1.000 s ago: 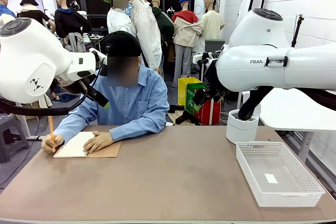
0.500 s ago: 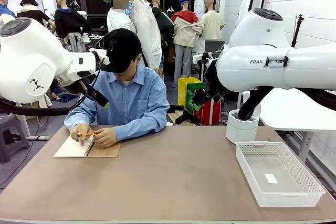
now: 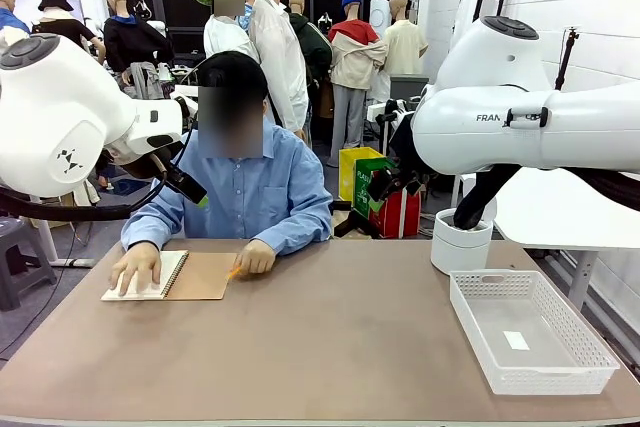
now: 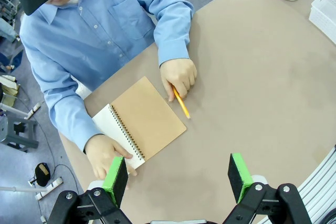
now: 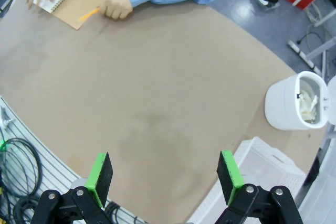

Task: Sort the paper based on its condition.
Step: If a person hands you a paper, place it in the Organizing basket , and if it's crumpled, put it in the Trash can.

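The left gripper [image 4: 178, 178] is held high above the brown table [image 4: 262, 93] with its green-padded fingers spread wide and nothing between them. The right gripper [image 5: 165, 178] is likewise held aloft over the table, its fingers parted and empty.

At the far left of the table a spiral-bound notebook [image 3: 170, 275] is laid open, its brown cardboard cover [image 4: 148, 117] folded out flat beside a white page [image 4: 111, 124]. That page, the only flat paper seen, is pressed down by one of the person's hands [image 3: 136, 267]. A yellow pencil [image 4: 181, 103] is held in the person's other hand [image 3: 254, 258], just beside the cover, with its tip lying on the table.

A white plastic mesh basket [image 3: 530, 330] is set at the right side of the table, well apart from the notebook. Behind it stands a white cylindrical bin [image 5: 291, 103], in which crumpled white paper [image 5: 308, 103] is seen.
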Motion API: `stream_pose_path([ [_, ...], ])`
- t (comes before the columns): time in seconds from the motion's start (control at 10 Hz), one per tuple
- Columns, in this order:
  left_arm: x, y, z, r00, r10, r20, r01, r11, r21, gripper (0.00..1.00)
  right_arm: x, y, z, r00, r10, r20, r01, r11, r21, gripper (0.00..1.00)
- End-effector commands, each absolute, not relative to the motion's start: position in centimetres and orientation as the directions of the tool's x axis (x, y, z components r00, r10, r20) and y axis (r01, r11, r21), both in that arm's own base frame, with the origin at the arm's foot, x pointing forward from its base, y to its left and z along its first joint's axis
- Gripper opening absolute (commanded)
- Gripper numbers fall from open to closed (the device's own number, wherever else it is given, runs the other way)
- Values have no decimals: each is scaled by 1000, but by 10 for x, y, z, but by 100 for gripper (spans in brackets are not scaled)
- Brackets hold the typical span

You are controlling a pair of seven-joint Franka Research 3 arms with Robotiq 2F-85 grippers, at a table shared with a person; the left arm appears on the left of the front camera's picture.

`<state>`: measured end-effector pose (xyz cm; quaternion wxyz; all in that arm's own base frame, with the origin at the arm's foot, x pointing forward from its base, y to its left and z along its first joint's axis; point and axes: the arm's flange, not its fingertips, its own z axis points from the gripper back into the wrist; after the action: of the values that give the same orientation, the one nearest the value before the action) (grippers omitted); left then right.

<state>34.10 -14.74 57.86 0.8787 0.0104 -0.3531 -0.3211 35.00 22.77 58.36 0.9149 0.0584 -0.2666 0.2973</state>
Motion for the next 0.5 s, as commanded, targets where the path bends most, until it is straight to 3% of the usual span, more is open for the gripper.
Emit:
stream_pose_path([
  [0.0, 341, -147, 578, 542, -574, 613, 558, 792, 248, 100, 350, 228, 583, 681, 513, 522, -575, 816, -52, 100],
  [0.4, 341, -147, 578, 542, -574, 613, 558, 792, 248, 100, 350, 228, 583, 681, 513, 522, -575, 816, -52, 100],
])
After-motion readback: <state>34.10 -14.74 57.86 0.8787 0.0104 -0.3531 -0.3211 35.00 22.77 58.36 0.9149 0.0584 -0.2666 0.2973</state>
